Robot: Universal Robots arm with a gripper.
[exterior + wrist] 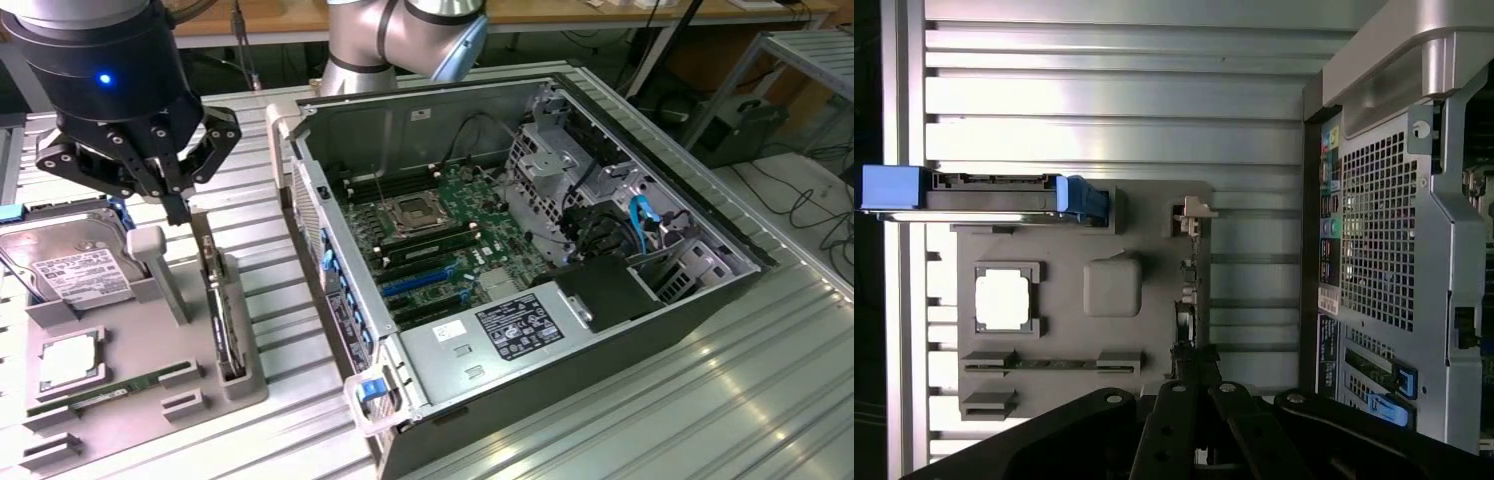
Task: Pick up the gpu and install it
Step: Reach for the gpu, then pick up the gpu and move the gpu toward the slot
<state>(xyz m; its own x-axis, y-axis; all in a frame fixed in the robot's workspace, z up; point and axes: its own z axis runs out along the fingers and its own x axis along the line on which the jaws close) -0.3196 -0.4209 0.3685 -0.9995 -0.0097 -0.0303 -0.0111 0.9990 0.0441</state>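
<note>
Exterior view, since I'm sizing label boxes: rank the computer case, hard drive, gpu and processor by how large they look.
1. computer case, by far the largest.
2. hard drive.
3. gpu, standing edge-on, so it looks like a slim strip.
4. processor, smallest.

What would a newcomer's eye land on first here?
The open computer case, its motherboard bared, takes up the exterior view's middle and right. At that view's upper left the black tool hangs shut over a grey tray where the gpu stands on edge.
</note>
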